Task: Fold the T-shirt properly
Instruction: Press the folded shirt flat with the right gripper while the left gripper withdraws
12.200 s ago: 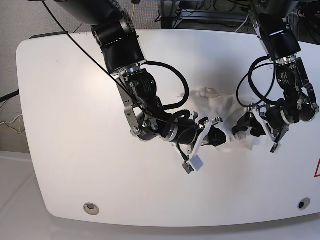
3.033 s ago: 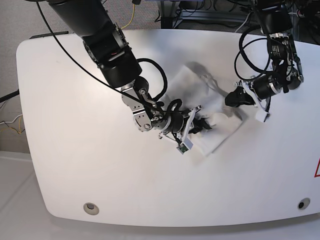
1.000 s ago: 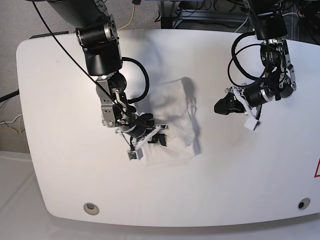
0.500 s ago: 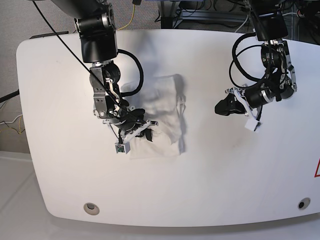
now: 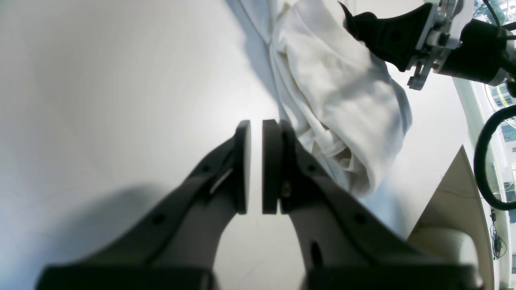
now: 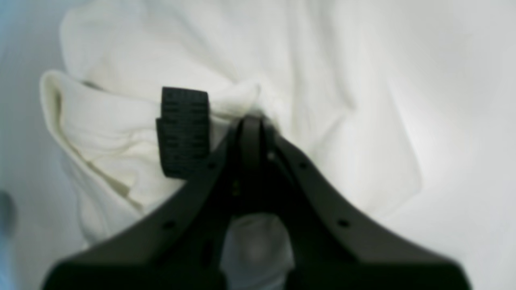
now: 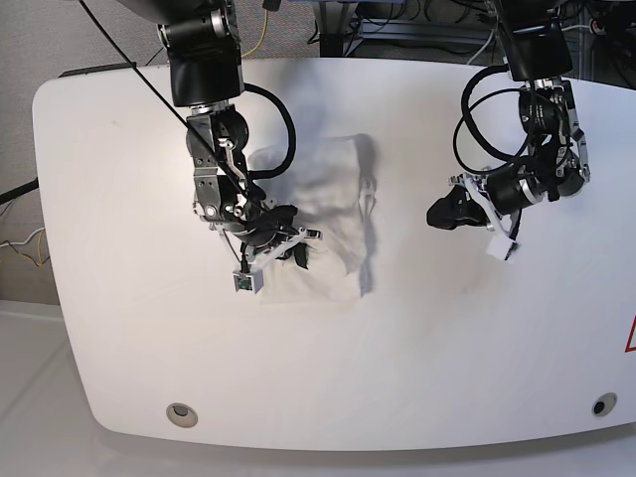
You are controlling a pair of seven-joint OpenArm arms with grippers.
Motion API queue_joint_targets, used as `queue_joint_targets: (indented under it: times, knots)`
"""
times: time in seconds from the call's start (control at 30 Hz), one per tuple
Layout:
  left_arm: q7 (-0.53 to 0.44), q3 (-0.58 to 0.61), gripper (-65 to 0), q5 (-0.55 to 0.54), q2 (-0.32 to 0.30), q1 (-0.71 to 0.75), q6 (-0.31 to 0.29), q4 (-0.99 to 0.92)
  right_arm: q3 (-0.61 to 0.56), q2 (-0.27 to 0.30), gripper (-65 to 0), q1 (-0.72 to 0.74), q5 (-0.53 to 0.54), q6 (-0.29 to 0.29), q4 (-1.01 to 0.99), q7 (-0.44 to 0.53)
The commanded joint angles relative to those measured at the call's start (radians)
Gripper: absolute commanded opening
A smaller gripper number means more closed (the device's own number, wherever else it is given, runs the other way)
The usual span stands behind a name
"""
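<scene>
T-shirt (image 6: 342, 100) print — hidden, blurry

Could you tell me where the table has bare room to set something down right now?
The tabletop is bare along its whole front edge and to the left of the T-shirt. There is also a bare strip between the shirt and the left gripper. It is crowded where the right gripper pinches the shirt.

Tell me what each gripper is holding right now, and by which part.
The right gripper is shut on a bunched fold of the T-shirt, beside its black tag. The left gripper holds nothing, shut over bare table.
</scene>
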Motion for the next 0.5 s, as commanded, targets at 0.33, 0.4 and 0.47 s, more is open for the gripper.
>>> queue_joint_targets:
  times: [0.33, 0.4, 0.47]
  knots:
    - [-0.013, -0.004, -61.9, -0.028, -0.031, -0.014, -0.008, 0.015, -0.006, -0.054, -65.0, 0.029, -0.018, -0.007, 0.001, -0.083]
    - [-0.013, -0.004, -61.9, -0.028, -0.031, -0.012, -0.008, 0.015, -0.006, -0.061, -65.0, 0.030, -0.018, -0.008, 0.001, -0.083]
    - [-0.011, -0.006, -61.9, -0.028, -0.031, -0.012, -0.008, 0.015, -0.006, -0.064, -65.0, 0.033, -0.018, -0.008, 0.001, -0.083]
